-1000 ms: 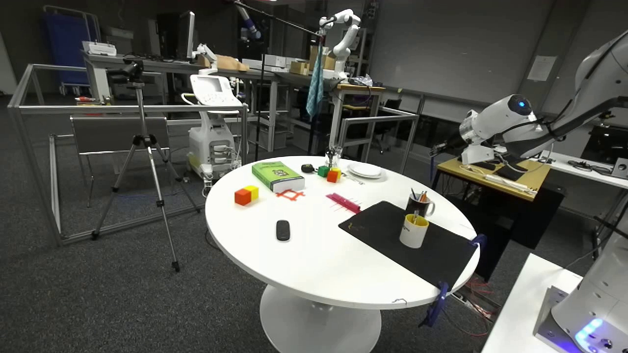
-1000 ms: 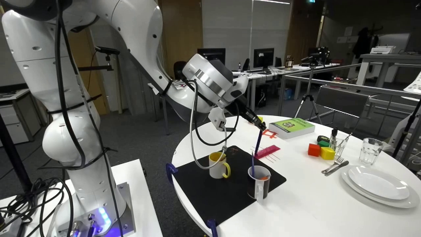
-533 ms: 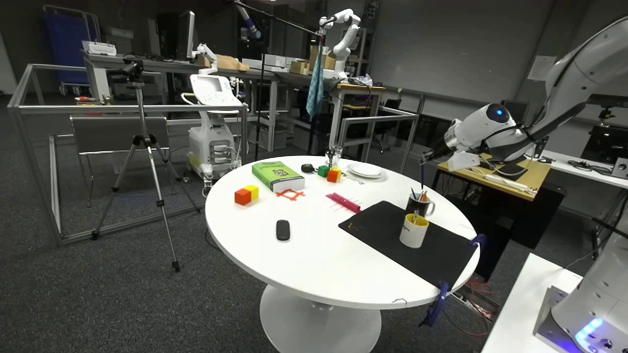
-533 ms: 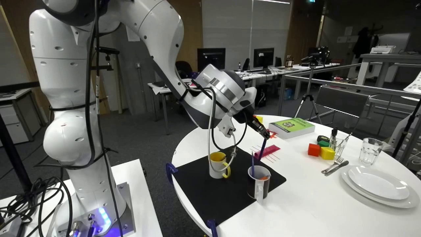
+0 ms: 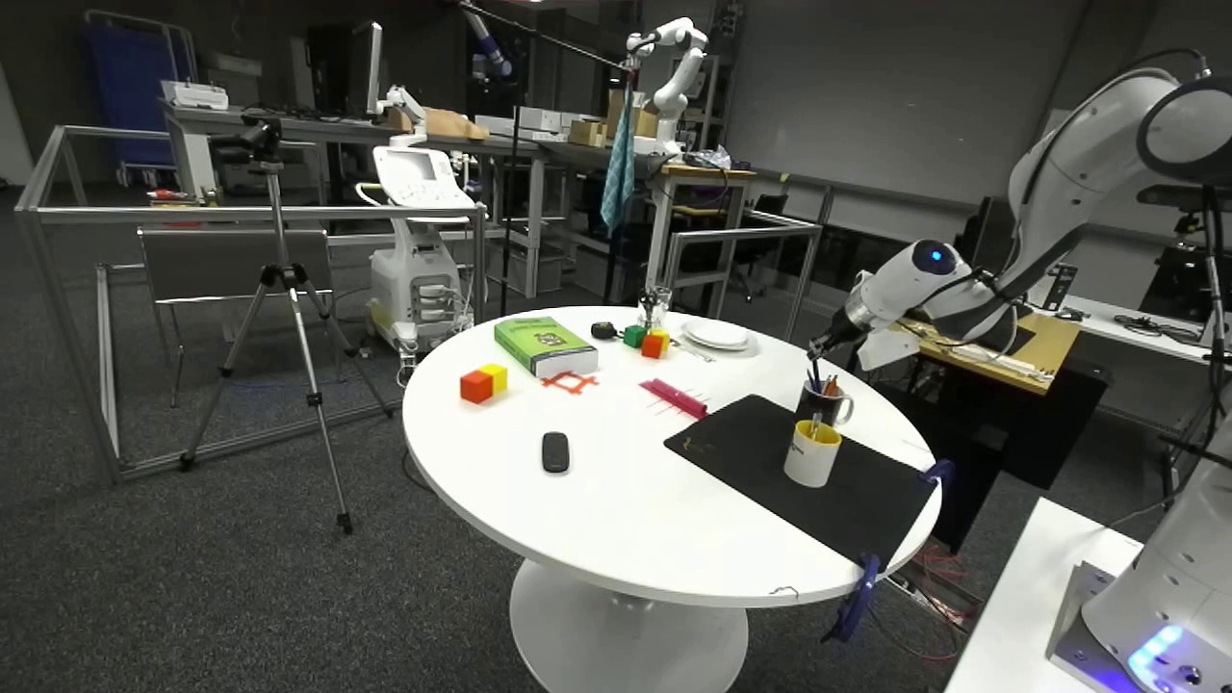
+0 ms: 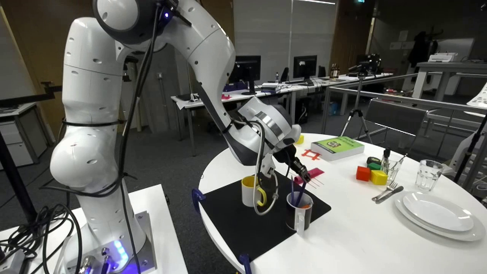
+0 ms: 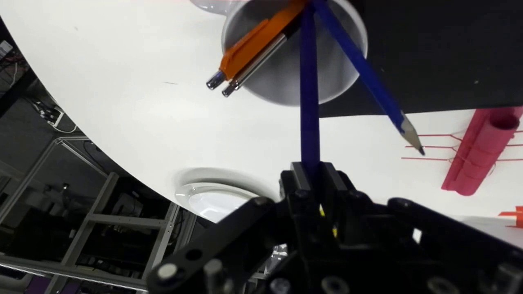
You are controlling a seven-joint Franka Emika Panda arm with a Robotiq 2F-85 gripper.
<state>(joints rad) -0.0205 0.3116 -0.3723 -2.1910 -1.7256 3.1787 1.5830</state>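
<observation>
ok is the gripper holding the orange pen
No, in the wrist view the gripper is closed on a slim dark blue stick, while the orange pen leans inside the mug.

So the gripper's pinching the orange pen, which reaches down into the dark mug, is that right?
No, it isn't the orange pen: the wrist view shows the gripper pinching a dark blue stick, which reaches down into the dark mug.
</observation>
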